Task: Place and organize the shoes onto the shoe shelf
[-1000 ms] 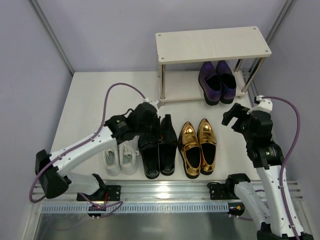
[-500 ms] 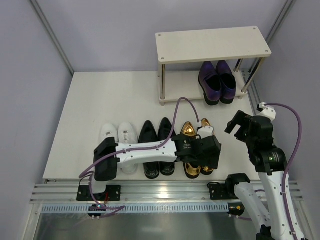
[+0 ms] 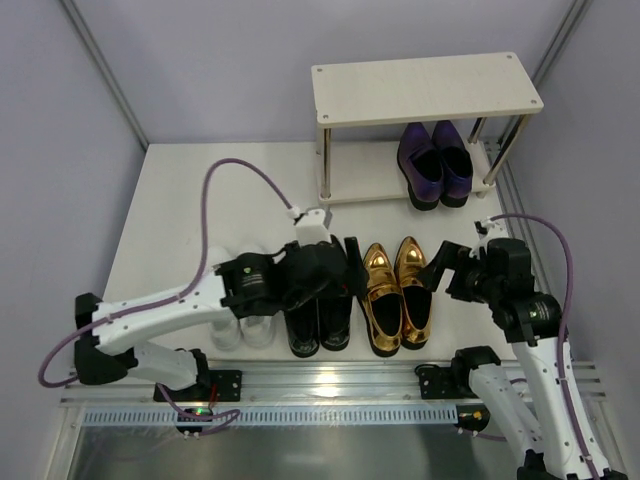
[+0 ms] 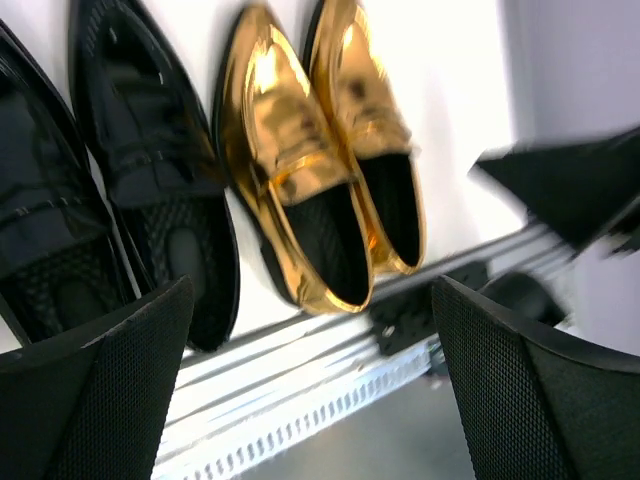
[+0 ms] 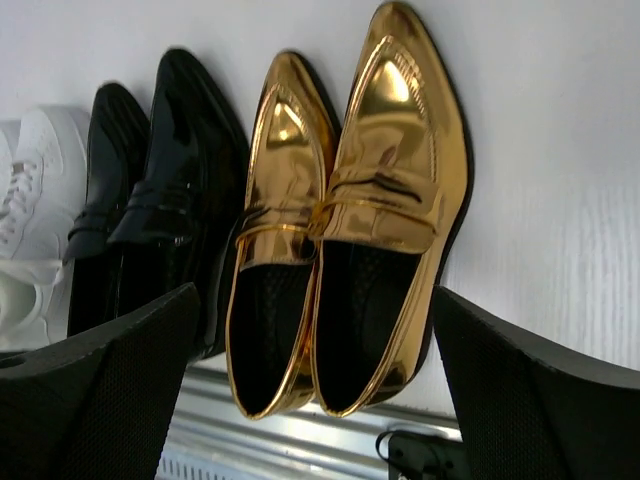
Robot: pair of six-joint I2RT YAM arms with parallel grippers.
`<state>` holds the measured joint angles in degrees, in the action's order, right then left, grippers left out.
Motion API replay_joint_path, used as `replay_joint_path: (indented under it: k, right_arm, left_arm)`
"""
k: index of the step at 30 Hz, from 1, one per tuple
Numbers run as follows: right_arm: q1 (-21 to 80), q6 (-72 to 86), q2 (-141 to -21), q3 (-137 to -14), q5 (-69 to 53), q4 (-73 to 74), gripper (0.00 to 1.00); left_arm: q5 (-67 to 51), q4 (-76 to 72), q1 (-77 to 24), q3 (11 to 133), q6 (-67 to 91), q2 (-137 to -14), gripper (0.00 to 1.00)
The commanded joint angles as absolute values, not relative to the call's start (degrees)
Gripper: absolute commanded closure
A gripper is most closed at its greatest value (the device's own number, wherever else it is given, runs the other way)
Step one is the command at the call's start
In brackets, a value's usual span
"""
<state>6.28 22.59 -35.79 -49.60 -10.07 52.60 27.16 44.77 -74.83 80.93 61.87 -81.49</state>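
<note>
The shoe shelf point(image 3: 425, 90) stands at the back with the dark purple loafers point(image 3: 433, 165) on the right of its lower board. The gold loafers point(image 3: 395, 292), the black loafers point(image 3: 320, 325) and the white sneakers point(image 3: 240, 332) stand in a row near the front edge. My left gripper point(image 3: 345, 266) is open and empty above the black loafers, and its arm hides most of the sneakers. My right gripper point(image 3: 438, 275) is open and empty just right of the gold loafers. The left wrist view shows the gold loafers point(image 4: 320, 180) and black loafers point(image 4: 130, 190). The right wrist view shows the gold loafers point(image 5: 350, 210) between its fingers point(image 5: 100, 390).
The shelf's top board and the left half of its lower board point(image 3: 365, 196) are bare. A metal rail point(image 3: 330, 385) with the arm bases runs along the near edge. Grey walls close in the left, back and right sides.
My left arm reached right over the gold loafers, then swung back over the black loafers. My right gripper came down and left toward the gold loafers. No shoe has moved.
</note>
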Motion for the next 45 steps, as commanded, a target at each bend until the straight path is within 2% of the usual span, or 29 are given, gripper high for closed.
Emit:
replay_joint_path:
  k: [1, 9, 13, 19, 21, 27, 35, 41, 45]
  right_arm:
    - [7.91, 26.1, -33.49, -46.59, -16.61, 56.24, 0.02]
    - [18.53, 30.85, -36.03, -41.92, -11.79, 56.52, 0.02]
    - [29.15, 33.22, -41.21, -42.45, -2.66, 54.41, 0.02]
    - [35.15, 39.63, -45.17, -39.64, 12.64, 47.31, 0.0]
    - [37.26, 40.6, -46.4, -37.72, 14.4, 43.79, 0.04]
    - [47.52, 41.57, -53.6, -37.0, 25.92, 33.94, 0.05]
    - [53.26, 49.2, -63.54, -34.2, 33.48, 26.29, 0.13]
    - [54.4, 52.12, -62.23, -29.18, 34.98, 22.94, 0.2]
    - [55.02, 50.11, -59.17, -29.26, 35.33, 22.59, 0.2]
  left_arm:
    - [32.96, 45.44, -72.6, 74.3, 64.68, -74.55, 0.01]
    - [34.71, 46.4, -71.1, 64.87, 67.06, -63.64, 0.0]
    - [35.42, 46.67, -70.93, 62.58, 68.29, -60.65, 0.0]
    - [36.65, 47.2, -70.84, 58.1, 70.48, -54.95, 0.01]
    - [36.91, 47.63, -70.84, 56.96, 71.37, -53.27, 0.0]
    - [37.97, 50.7, -70.84, 54.41, 72.86, -49.13, 0.0]
    - [39.2, 54.49, -70.84, 53.88, 74.18, -46.23, 0.0]
    - [40.25, 57.04, -70.84, 53.0, 75.41, -42.63, 0.0]
    - [40.69, 57.57, -70.84, 52.65, 75.5, -41.14, 0.0]
